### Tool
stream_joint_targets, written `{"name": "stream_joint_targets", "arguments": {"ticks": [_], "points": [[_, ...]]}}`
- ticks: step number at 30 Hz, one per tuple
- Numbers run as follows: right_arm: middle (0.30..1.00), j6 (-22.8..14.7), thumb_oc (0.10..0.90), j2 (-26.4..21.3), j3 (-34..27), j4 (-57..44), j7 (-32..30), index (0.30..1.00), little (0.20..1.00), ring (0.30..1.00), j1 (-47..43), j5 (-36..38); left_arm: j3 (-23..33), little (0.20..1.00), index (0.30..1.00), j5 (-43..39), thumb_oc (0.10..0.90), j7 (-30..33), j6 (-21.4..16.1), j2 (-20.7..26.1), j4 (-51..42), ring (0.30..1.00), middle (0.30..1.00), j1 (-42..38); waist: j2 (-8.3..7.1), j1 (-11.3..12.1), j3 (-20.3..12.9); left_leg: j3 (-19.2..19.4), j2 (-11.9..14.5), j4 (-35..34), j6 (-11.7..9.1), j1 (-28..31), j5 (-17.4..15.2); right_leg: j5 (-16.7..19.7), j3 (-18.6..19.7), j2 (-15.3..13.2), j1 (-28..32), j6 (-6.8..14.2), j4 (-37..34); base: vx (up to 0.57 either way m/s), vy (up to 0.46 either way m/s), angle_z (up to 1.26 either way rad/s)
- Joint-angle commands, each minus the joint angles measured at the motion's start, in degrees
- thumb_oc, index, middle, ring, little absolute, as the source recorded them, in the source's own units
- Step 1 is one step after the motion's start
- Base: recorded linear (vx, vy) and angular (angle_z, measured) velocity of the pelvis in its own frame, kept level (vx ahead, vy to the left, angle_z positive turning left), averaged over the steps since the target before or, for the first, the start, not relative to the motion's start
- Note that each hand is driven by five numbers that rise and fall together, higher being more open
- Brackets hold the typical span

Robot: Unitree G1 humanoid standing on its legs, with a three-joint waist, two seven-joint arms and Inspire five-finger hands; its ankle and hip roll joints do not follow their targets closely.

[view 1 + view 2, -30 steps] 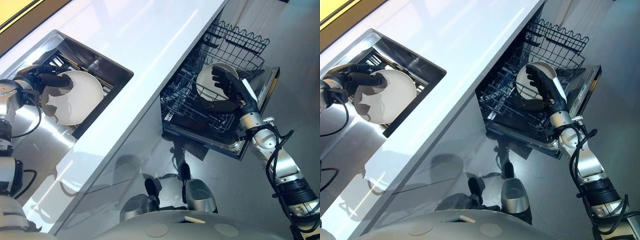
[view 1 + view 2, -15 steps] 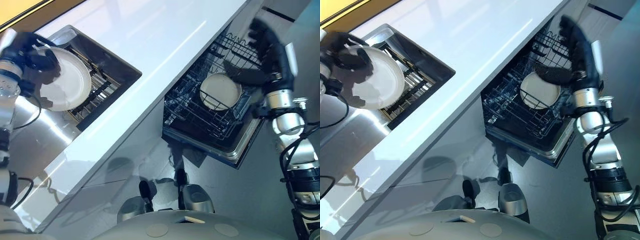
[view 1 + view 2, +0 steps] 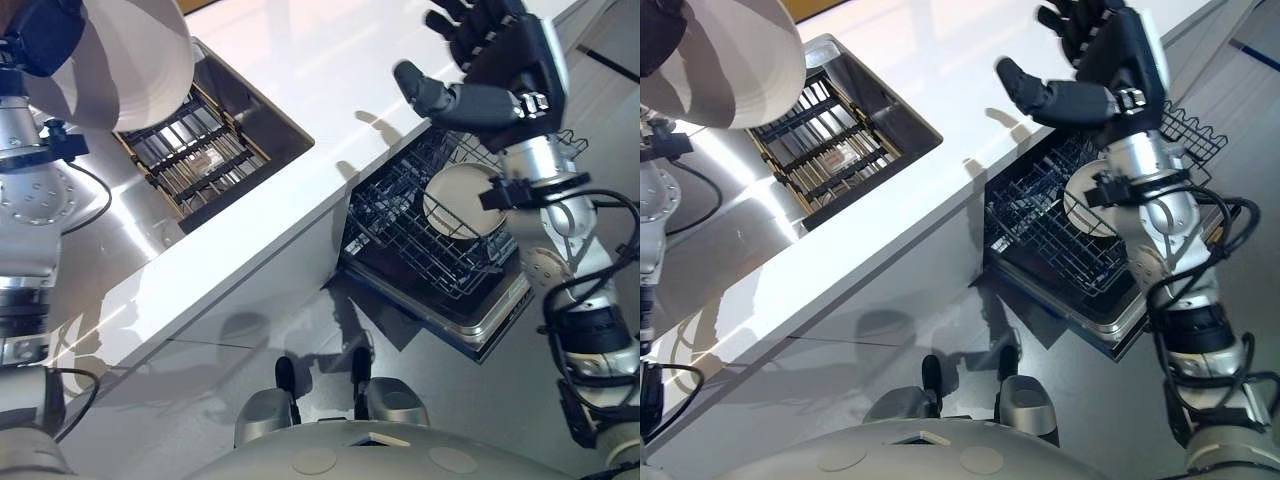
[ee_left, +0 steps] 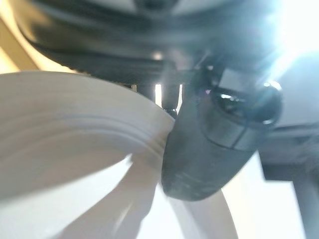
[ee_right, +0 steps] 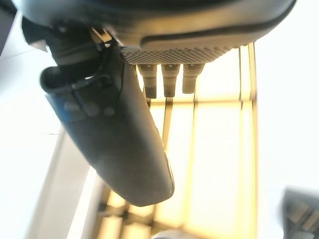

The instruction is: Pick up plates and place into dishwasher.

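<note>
My left hand [image 3: 42,35] is raised at the upper left, shut on a white plate [image 3: 125,62] lifted high above the sink [image 3: 265,110]. In the left wrist view the thumb [image 4: 209,144] presses on the plate's rim [image 4: 75,129]. A second white plate [image 3: 462,200] lies nearly flat in the dishwasher's lower wire rack [image 3: 410,235]. My right hand [image 3: 500,60] is up over the counter's edge above the rack, open with fingers spread, holding nothing.
The white counter [image 3: 300,200] runs diagonally between sink and dishwasher. A dark slatted rack [image 3: 190,150] lies in the sink. The dishwasher door [image 3: 480,325] hangs open over the grey floor.
My left hand has lifted the plate up out of the sink. The right hand has let go of the plate in the rack and risen above the counter. The camera has shifted.
</note>
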Motion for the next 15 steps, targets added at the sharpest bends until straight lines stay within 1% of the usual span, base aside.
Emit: {"name": "stream_joint_targets", "arguments": {"ticks": [1,4,7,15], "points": [[0.900,-1.95,0.800,2.99,2.08,-5.28,1.48,0.900,0.900,0.900,-5.96,8.63,-2.86,0.200,0.300,3.92,0.100,6.20,-4.91,1.35,-3.74,0.300,0.300,-7.93,0.88,-0.08,-10.93,3.26,-2.07,0.38,-0.24,-1.00,-3.55,-9.29,-1.67,3.35,-1.33,2.04,8.48,-0.01,-0.039,0.22],[0.900,-1.31,0.800,6.18,3.68,-5.24,0.76,0.900,0.900,0.900,-6.83,9.26,-5.95,0.200,0.300,4.59,0.100,5.89,-4.89,0.06,-5.34,0.300,0.300,-10.10,0.80,0.03,-11.40,3.20,-1.91,0.30,-0.43,-1.03,-3.36,-8.78,-1.87,3.31,-1.24,2.14,7.91,-0.01,-0.035,0.17],[0.900,0.27,0.800,8.60,5.23,-4.76,0.12,0.900,0.900,0.900,-7.68,8.62,-8.90,0.200,0.300,4.01,0.100,4.74,-4.33,-1.59,-7.07,0.300,0.300,-11.54,0.74,0.09,-11.79,3.24,-1.79,0.27,-0.55,-1.13,-3.17,-8.36,-1.85,3.21,-1.34,2.34,7.68,0.00,-0.008,0.03],[0.900,5.32,0.800,11.61,8.87,-2.87,0.07,0.900,0.900,0.900,-8.99,9.80,-13.05,0.200,0.300,3.61,0.100,2.17,-4.74,-5.21,-9.75,0.300,0.300,-11.25,0.48,0.47,-12.28,2.95,-1.72,0.20,-0.31,-1.05,-2.98,-8.02,-1.52,3.15,-1.58,2.47,7.79,0.00,0.000,0.00]]}}
